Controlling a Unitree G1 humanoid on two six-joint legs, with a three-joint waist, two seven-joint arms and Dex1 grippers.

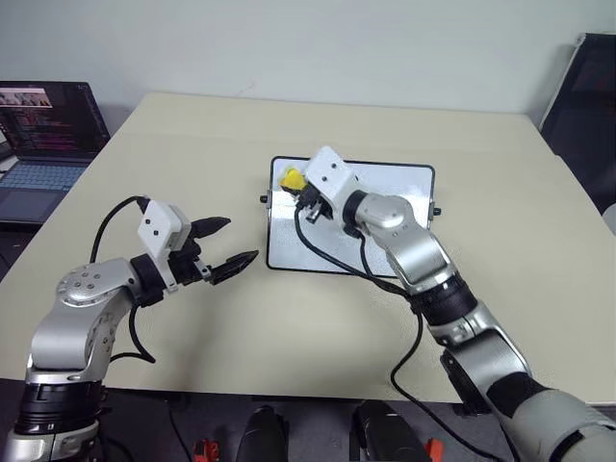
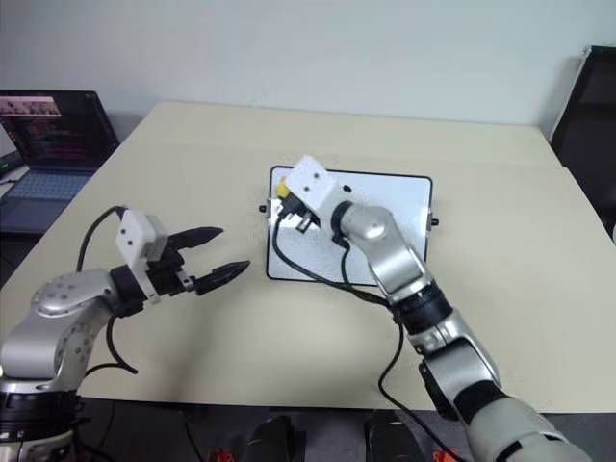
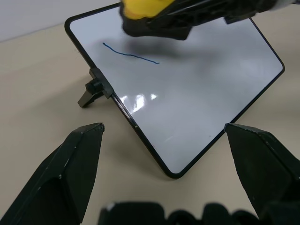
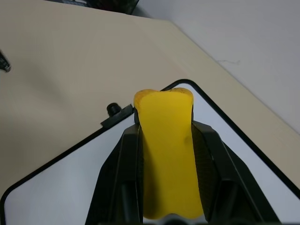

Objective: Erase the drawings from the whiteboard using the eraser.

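Small glossy white whiteboard with a thin black frame and side knobs [image 1: 385, 226] lies flat at centre frame on the beige tabletop [image 1: 192, 144] in the head views. One thin blue marker stroke [image 3: 131, 55] is visible in the left wrist view, upper left of that frame, near the board's corner and just inside its edge by the side knob [image 3: 93, 89].

Right gripper [image 1: 306, 195] is clamped on the bright yellow oblong eraser block [image 4: 168, 150], fingers pressed against both long sides; eraser tip sticks out past the fingertips. In the head views it sits at the board's upper left corner. In the left wrist view the eraser hangs just above the blue stroke, casting a shadow there (contact with the surface cannot be confirmed).

Left gripper [image 1: 227, 244] hovers spread wide and empty, left of centre, just off the board's left edge.

Step in hand, as I judge it: bringing the eraser onto the stroke. To do it well:
- lay the dark underside flat, not a corner;
- sweep along the line's length, with steady downward pressure;
- watch for the unsecured board sliding; the left gripper could brace the frame.

A laptop [image 1: 43, 144] sits at far left, irrelevant.
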